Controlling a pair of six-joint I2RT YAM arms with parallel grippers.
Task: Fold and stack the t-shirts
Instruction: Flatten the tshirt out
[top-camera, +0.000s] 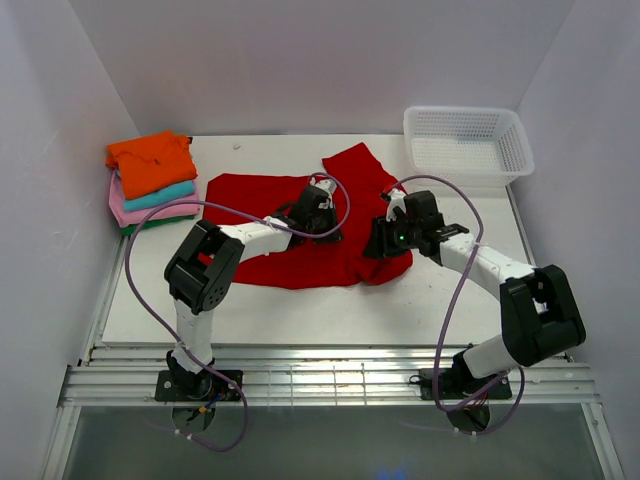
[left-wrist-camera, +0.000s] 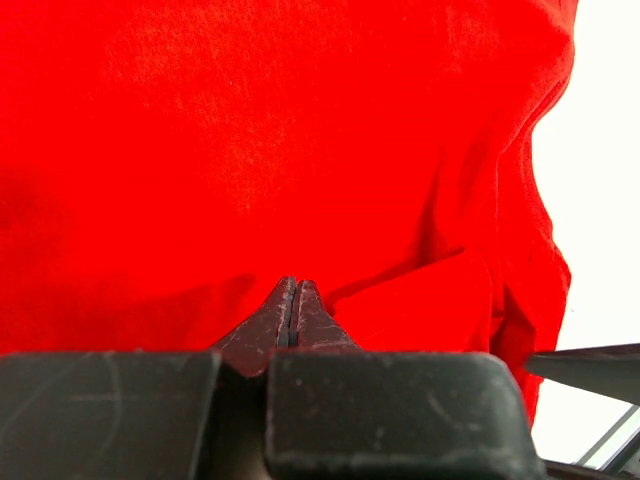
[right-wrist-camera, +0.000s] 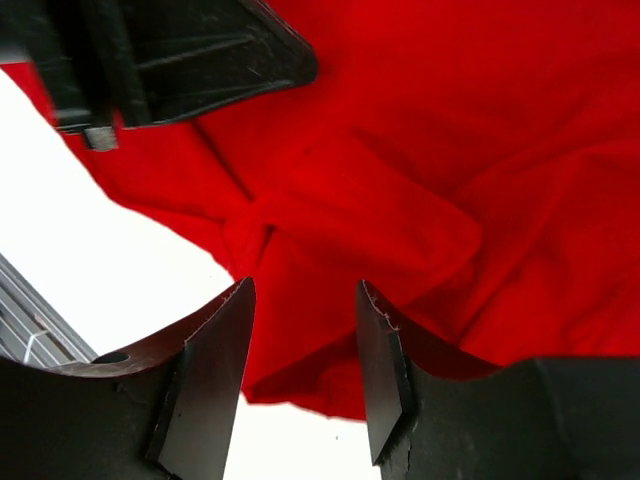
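Left wrist view: left gripper (left-wrist-camera: 293, 284) has its fingers pressed flat together, tips down on the red t-shirt (left-wrist-camera: 250, 150). Right wrist view: right gripper (right-wrist-camera: 300, 292) has jaws apart and holds nothing, hovering over a folded-over corner at the shirt's edge. Top view: red t-shirt lies spread mid-table (top-camera: 300, 315). Folded stack (top-camera: 150, 180), orange on top, sits far left. White basket (top-camera: 468, 140) far right.

One red t-shirt (top-camera: 245, 195), plain, lies spread and rumpled mid-surface (top-camera: 300, 315). Folded stack at far left: orange t-shirt (top-camera: 150, 160) on top, teal t-shirt (top-camera: 162, 195), pink t-shirt (top-camera: 124, 208), dark green t-shirt (top-camera: 150, 226) lowest.
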